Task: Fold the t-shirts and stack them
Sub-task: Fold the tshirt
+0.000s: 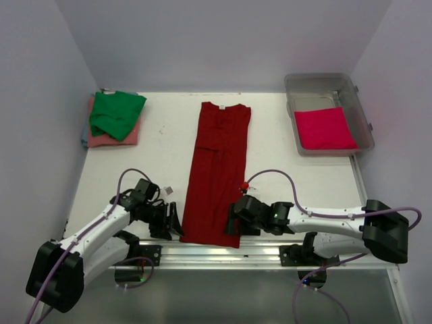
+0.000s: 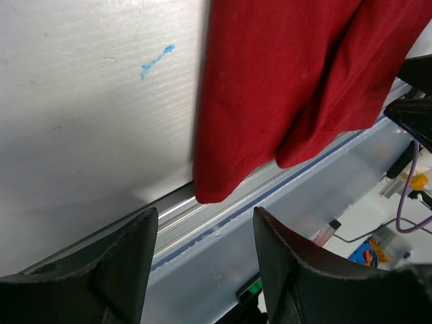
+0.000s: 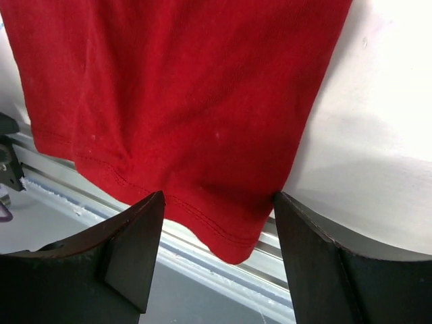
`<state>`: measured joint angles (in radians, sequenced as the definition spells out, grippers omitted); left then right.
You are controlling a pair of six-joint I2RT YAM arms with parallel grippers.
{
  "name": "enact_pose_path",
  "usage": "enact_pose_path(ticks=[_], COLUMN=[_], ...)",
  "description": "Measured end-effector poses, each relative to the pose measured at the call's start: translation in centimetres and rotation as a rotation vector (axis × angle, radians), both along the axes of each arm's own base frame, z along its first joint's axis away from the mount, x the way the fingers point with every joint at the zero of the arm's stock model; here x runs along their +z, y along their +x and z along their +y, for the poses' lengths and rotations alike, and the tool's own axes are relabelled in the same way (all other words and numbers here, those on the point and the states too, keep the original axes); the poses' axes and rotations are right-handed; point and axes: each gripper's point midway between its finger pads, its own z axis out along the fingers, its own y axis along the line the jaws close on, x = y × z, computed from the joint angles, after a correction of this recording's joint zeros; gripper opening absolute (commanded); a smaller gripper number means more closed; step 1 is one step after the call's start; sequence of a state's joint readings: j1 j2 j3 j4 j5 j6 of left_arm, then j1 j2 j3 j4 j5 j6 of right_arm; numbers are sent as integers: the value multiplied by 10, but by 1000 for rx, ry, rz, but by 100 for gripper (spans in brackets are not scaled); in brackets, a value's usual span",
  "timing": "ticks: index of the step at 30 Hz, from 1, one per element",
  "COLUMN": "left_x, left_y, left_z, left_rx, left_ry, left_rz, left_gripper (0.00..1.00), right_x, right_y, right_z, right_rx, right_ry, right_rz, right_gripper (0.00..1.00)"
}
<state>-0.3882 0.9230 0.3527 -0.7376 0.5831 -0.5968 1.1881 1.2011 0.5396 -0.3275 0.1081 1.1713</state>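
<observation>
Two sets of jaws stand spread and empty, my left jaws and right jaws flanking the near hem of the dark red shirt [image 1: 219,169], laid as a long strip mid-counter [image 1: 162,148] and overhanging the rail [image 1: 202,252], placed, I judge, to fold it; the green-topped stack [image 1: 115,118] and tub [image 1: 324,79] sit well apart, obstructing nothing.

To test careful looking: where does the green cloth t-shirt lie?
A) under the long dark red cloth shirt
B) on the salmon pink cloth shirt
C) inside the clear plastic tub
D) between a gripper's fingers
B: the green cloth t-shirt lies loosely on top of the salmon pink cloth shirt at the far left, while the clear plastic tub holds only a bright pinkish-red shirt.
</observation>
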Motion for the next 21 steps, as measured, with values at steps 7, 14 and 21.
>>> enact_pose_path(ticks=[7,14,21], left_x=[-8,-9,-10], left_y=[-6,-7,-7], left_z=[-5,-10,-17], left_rx=[-32,-58,-68], left_ry=[-31,-52,-64], left_rz=[39,43,39], left_gripper=[60,57,50], right_x=[-9,-3,-9], right_y=[-13,-26,-29], right_z=[-7,-7,-8], right_rx=[-30,-38,-56], right_ry=[10,30,10], right_rz=[49,76,98], right_gripper=[60,54,47])
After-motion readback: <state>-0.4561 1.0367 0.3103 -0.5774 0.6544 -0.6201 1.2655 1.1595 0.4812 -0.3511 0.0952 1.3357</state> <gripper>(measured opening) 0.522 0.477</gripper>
